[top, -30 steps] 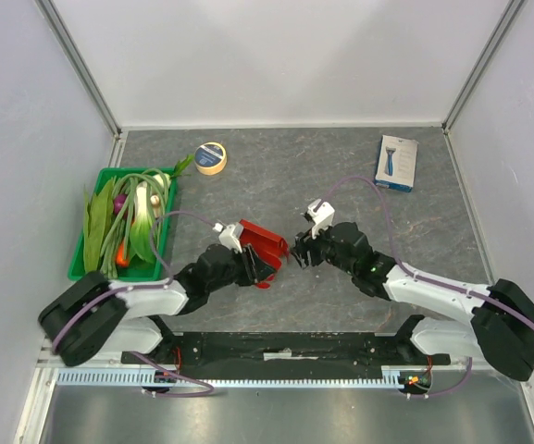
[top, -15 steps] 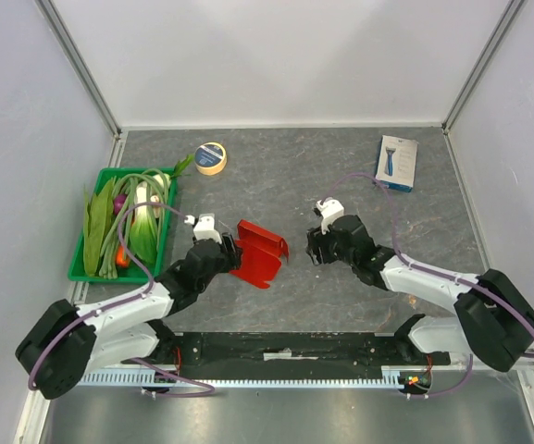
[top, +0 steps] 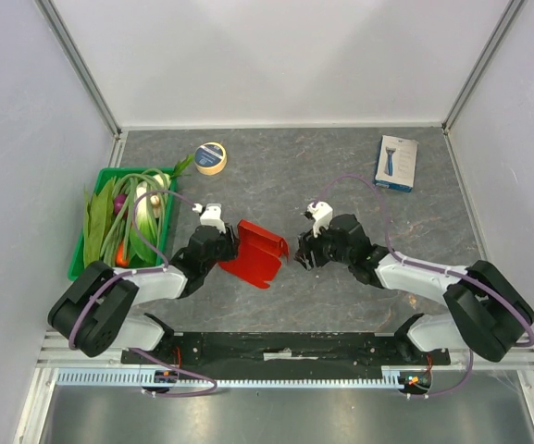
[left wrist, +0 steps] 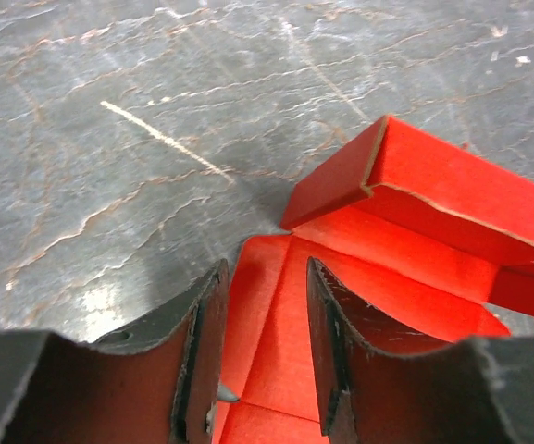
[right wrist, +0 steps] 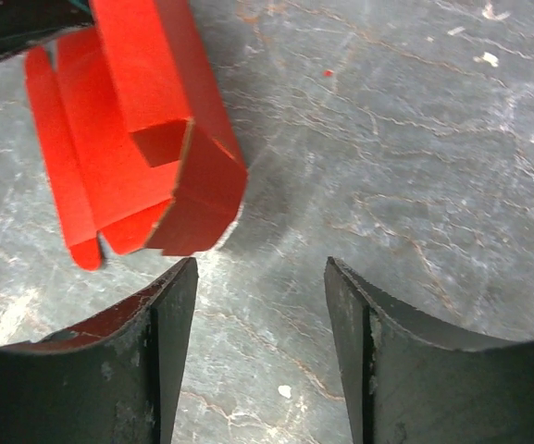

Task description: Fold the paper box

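Paper box (top: pixel 259 254) (left wrist: pixel 433 185) (right wrist: pixel 146 102): red, half-formed, on the counter (top: pixel 341 176) to the right of the green tray (top: pixel 75 268), near it but not touching. The wall along the back stands up with one corner tucked. The tray-side panel and small tabs lie flat.

Left gripper (top: pixel 220 248) (left wrist: pixel 267 268): between tray and box, partly open, fingers straddling the flat tray-side panel. No pinch is visible, and the gap is much wider than the card.

Right gripper (top: pixel 302 253) (right wrist: pixel 259 273): across the box from the tray, just beside the standing corner and apart from it. It is released, with bare counter between its fingers.

Step in hand, my read: raise the tray-side wall.
- Left should close on the panel near its crease, not at the tab tip, or the thin card will likely bow instead of hinging.
- Lift while rotating about the crease.
- Right should come in as a backstop against the standing corner so the box doesn't slide away from the tray.
- Light pressure only, since the tucked corner could pop out.

Pose: both forearms run low over the counter, wrists turned inward, so the grippers face each other across the box. The left elbow is folded back by the tray's near end. The right elbow is out wide, far from the tray.
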Action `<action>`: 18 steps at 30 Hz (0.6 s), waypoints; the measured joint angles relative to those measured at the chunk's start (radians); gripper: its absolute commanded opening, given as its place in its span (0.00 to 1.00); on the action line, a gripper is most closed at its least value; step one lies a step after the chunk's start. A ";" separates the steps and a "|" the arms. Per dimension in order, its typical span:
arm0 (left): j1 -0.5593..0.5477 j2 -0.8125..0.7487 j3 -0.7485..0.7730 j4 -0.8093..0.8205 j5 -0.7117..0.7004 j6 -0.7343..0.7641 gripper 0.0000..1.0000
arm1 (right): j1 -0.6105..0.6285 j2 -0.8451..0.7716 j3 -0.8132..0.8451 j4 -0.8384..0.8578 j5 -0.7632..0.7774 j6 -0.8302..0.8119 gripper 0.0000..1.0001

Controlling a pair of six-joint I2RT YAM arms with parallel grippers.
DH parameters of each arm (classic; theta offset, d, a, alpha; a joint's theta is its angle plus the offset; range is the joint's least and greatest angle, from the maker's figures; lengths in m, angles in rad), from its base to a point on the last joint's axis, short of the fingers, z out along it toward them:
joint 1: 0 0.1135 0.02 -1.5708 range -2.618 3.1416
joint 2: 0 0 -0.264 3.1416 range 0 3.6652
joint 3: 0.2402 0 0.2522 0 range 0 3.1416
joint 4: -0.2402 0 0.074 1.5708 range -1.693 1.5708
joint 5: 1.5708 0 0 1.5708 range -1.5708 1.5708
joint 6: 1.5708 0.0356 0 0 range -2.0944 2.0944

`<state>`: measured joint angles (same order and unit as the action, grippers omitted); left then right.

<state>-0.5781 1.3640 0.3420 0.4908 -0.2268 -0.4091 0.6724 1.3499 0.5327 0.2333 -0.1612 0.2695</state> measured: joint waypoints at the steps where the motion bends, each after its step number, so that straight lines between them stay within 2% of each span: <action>1: 0.002 0.000 0.000 0.011 0.010 0.000 0.47 | 0.001 -0.003 -0.002 0.008 -0.010 0.000 0.70; 4: 0.011 0.000 -0.001 0.037 0.033 -0.001 0.42 | 0.032 -0.035 -0.010 0.021 -0.024 0.001 0.73; 8: 0.020 0.006 -0.001 0.041 0.050 -0.021 0.42 | 0.114 -0.057 -0.010 0.025 0.026 0.011 0.73; 11: 0.021 0.026 -0.006 0.063 0.067 -0.060 0.42 | 0.148 -0.055 -0.009 0.024 0.084 0.031 0.66; 12: 0.021 0.035 -0.011 0.073 0.077 -0.077 0.43 | 0.158 -0.048 -0.004 0.024 0.114 0.043 0.59; 18: 0.021 0.050 -0.023 0.089 0.104 -0.140 0.55 | 0.187 0.049 0.066 0.003 0.264 0.105 0.42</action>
<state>-0.5575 1.4136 0.3195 0.5797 -0.1226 -0.5491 0.8589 1.3987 0.5987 0.2363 0.1028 0.3740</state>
